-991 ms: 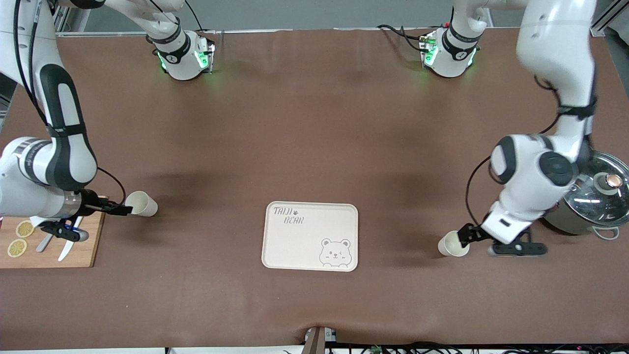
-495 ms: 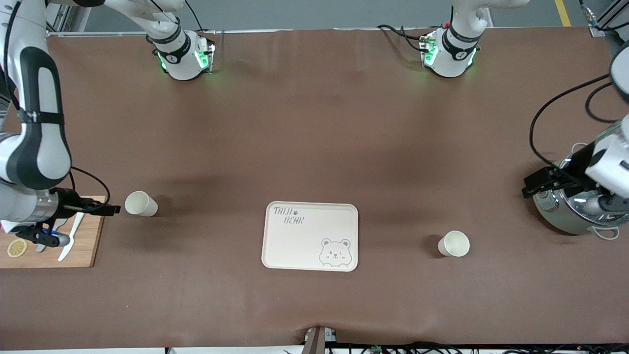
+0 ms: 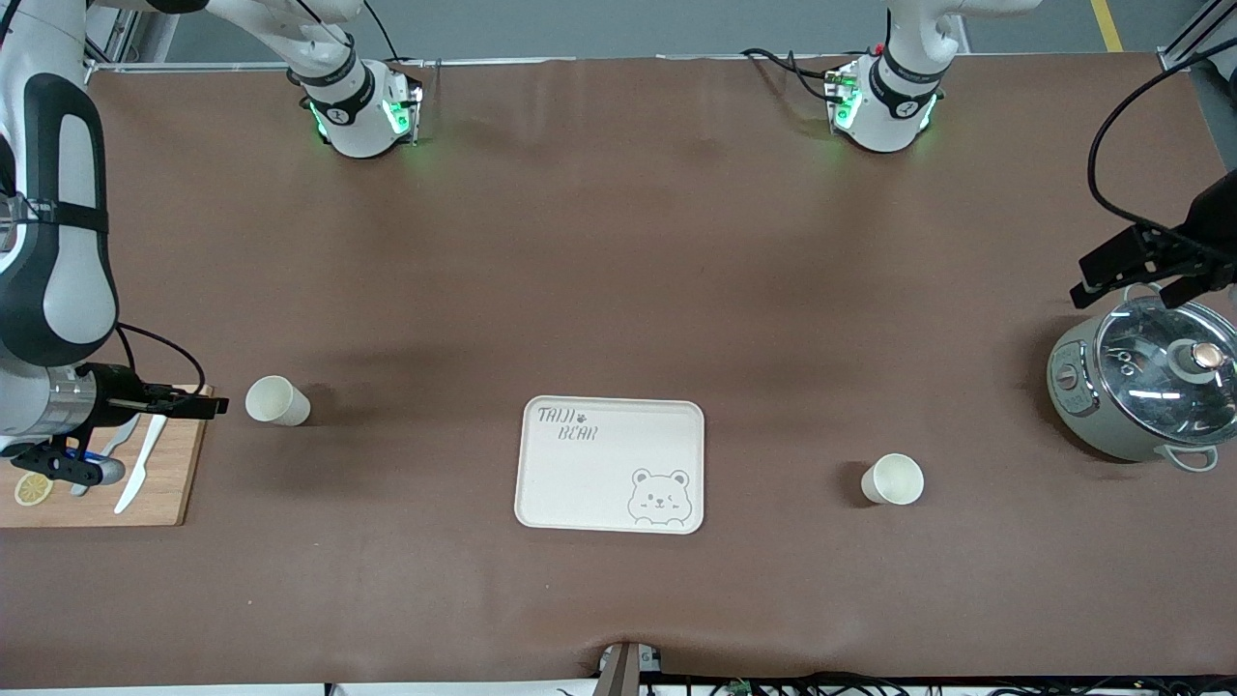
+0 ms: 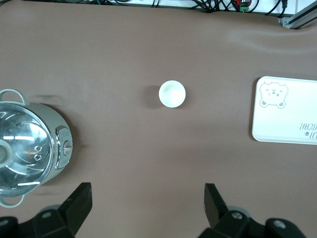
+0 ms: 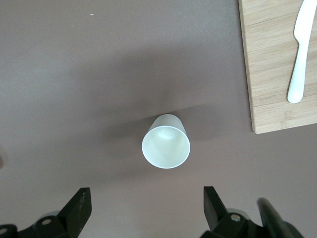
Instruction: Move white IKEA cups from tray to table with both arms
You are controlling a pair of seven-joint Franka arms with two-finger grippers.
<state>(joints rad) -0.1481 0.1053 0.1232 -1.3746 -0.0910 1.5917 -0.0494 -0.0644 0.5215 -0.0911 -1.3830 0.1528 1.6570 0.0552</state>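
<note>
Front view: two white cups stand upright on the brown table (image 3: 618,290), one on either side of the bear tray (image 3: 611,464) and clear of it. The first cup (image 3: 276,400) stands toward the right arm's end, just beside a wooden board (image 3: 164,483). The second cup (image 3: 892,479) stands toward the left arm's end, a little nearer the camera than the first. The right gripper (image 3: 198,404) hangs over the board's edge close to the first cup, not touching it, its fingers seen side-on. On the board lie a white knife (image 3: 138,467) and a lemon slice (image 3: 32,488). The left gripper (image 3: 1136,266) hangs in the air with fingers spread and nothing between them, high above the table and to the side of a grey pot (image 3: 1140,390) with a glass lid, well apart from the second cup.

Left wrist view: the left gripper's (image 4: 147,206) fingers (image 4: 79,203) are spread wide and hold nothing. Below lie the second cup (image 4: 172,93), mouth up on bare table, the pot (image 4: 30,156) and an end of the tray (image 4: 286,110).

Right wrist view: the right gripper's (image 5: 146,207) fingers (image 5: 80,206) stand wide apart and empty. The first cup (image 5: 166,142) stands upright on the table near them, untouched, with the board's corner (image 5: 272,64) and knife (image 5: 300,54) beside it.
</note>
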